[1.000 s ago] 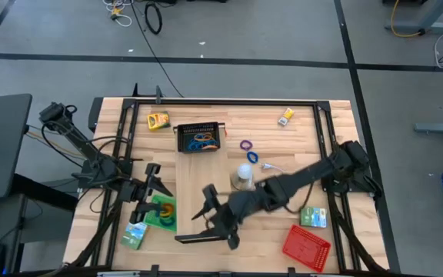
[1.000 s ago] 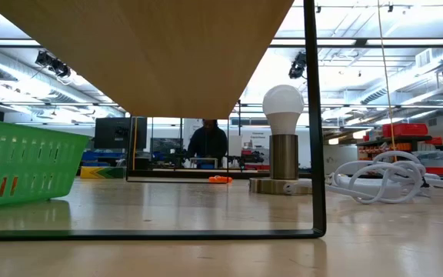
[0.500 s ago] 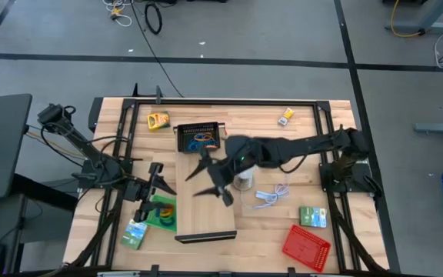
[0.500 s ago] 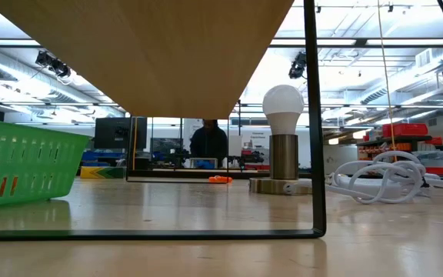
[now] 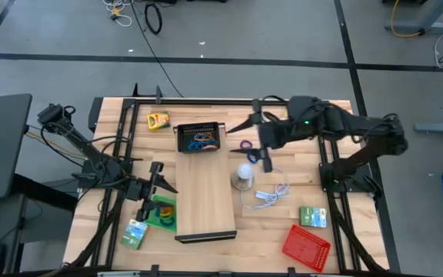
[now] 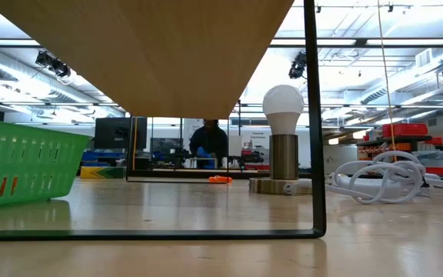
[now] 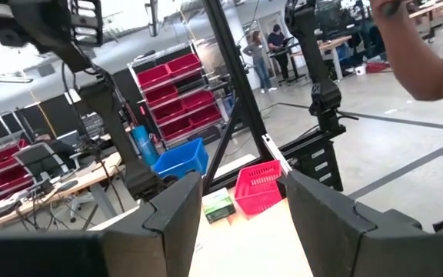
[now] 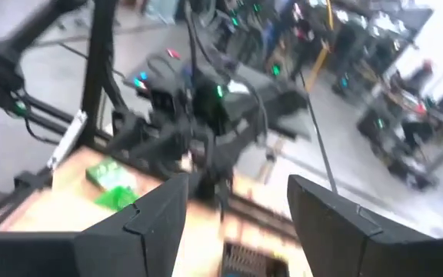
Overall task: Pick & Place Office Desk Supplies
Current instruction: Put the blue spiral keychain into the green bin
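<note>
Right gripper (image 5: 254, 138): fingers spread wide, nothing between them; hangs above the table's 1 o'clock area, over the purple loop-shaped clip (image 5: 245, 145) and blue loop-shaped clip (image 5: 252, 158).
Left gripper (image 5: 154, 187): fingers parted, holding nothing; sits at the table's 8 o'clock side, high above the green mesh tray (image 5: 162, 213).
Black mesh tray (image 5: 200, 137): at 12 o'clock of the long pale wooden board (image 5: 205, 192), holding blue and orange loops.
Green card boxes: one (image 5: 313, 217) at 4 o'clock beside the red mesh tray (image 5: 306, 246), another (image 5: 134, 233) at 7 o'clock.
Yellow card boxes: one (image 5: 158, 121) at 11 o'clock, one (image 5: 286, 116) at 1 o'clock.
White bulb on a round base (image 5: 243, 176): near the centre, white cable (image 5: 271, 195) at its 4 o'clock.
</note>
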Motion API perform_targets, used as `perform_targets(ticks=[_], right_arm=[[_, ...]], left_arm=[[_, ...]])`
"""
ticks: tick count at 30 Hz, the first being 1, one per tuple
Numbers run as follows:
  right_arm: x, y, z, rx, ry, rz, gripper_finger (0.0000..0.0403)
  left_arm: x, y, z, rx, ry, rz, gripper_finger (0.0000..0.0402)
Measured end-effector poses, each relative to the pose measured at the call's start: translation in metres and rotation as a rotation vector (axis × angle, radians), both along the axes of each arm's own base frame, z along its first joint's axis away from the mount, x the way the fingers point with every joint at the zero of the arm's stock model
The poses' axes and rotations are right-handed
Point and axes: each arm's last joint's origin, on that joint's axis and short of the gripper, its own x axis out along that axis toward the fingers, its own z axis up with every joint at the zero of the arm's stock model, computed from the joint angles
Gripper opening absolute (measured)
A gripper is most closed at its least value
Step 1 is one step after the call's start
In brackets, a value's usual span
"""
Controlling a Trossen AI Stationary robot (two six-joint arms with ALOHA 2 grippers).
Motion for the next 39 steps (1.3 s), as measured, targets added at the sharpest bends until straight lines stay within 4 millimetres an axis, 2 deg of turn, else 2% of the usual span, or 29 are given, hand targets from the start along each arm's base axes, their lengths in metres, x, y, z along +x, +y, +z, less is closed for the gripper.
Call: perform_targets(ticks=[3,6,13,18,23,30,39], right_arm=[[-0.017,-0.003,-0.018,0.024,0.03,-0.054,0.0231],[-0.038,-0.006,-0.049,0.043,0.032,-0.137,0.0231],[-0.087,-0.025,-0.143,0.128,-0.064,-0.345,0.0231],[-0.111,-0.042,-0.205,0.207,0.018,-0.522,0.0231],[-0.116,-0.054,-0.246,0.28,0.171,-0.595,0.0231],[-0.11,-0.069,-0.271,0.334,0.336,-0.615,0.0231],[-0.091,-0.083,-0.313,0.367,0.527,-0.62,0.0231]], left_arm=[[0.0,0.0,0.0,-0.001,0.001,0.015,0.0199],[0.0,0.001,0.0,-0.003,0.002,0.019,0.0199],[0.0,0.001,0.0,-0.007,0.004,0.048,0.0199],[0.0,0.002,0.0,-0.006,0.005,0.054,0.0199],[0.001,0.003,-0.001,-0.013,0.015,0.094,0.0199],[0.001,0.004,-0.001,-0.026,0.021,0.14,0.0199],[0.001,0.005,-0.001,-0.046,0.026,0.165,0.0199]])
